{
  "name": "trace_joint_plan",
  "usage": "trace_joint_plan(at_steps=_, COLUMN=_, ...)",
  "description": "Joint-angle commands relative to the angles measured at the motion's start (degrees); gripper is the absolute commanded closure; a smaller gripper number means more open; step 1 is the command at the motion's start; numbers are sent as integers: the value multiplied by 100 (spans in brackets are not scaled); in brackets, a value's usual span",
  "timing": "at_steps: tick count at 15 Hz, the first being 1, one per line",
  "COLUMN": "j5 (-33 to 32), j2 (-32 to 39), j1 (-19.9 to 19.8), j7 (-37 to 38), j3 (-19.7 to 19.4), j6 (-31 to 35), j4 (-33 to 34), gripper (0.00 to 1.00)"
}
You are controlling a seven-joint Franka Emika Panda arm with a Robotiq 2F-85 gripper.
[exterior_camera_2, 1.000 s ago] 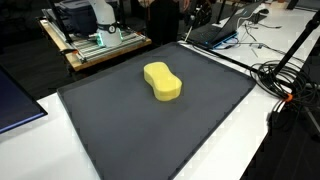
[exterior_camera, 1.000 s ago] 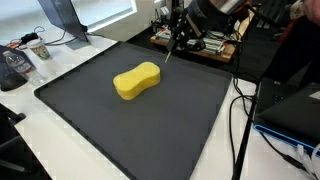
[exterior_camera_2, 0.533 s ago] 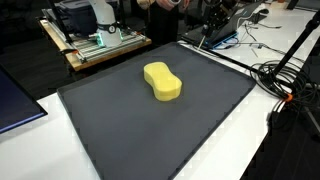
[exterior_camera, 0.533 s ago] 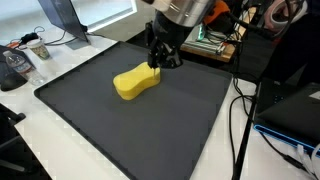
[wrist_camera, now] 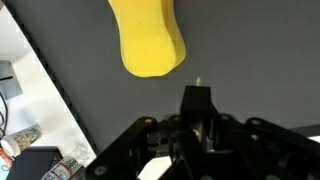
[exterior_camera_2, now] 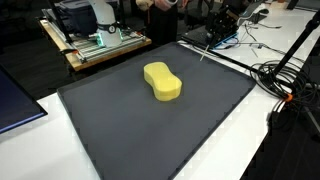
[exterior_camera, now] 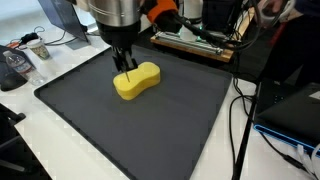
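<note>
A yellow peanut-shaped sponge (exterior_camera: 137,82) lies on a large black mat (exterior_camera: 150,135); both also show in an exterior view, sponge (exterior_camera_2: 162,82) and mat (exterior_camera_2: 140,135). My gripper (exterior_camera: 127,70) hangs high above the mat, off to the side of the sponge, its fingers shut on a thin pale stick that points down. In an exterior view the arm shows at the mat's far corner with the stick (exterior_camera_2: 206,51) below it. In the wrist view the shut fingers (wrist_camera: 196,97) sit over the mat just short of the sponge (wrist_camera: 148,40); only the stick's tip shows.
A monitor foot, a cup and a bottle stand at the back left. Cables (exterior_camera: 240,120) run along the mat's right side. A wooden bench with equipment (exterior_camera_2: 100,45) is behind, a laptop (exterior_camera_2: 12,100) and cables (exterior_camera_2: 285,80) at the right.
In an exterior view the gripper has swung from beyond the mat's far edge leftward to high above the mat. The sponge has not moved.
</note>
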Motion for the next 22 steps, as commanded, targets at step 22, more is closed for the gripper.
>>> trace_joint_plan(at_steps=22, j5=1894, j2=777, j1=-1926, j7=-969, j3=257, j6=-336, j4=1266, gripper=96)
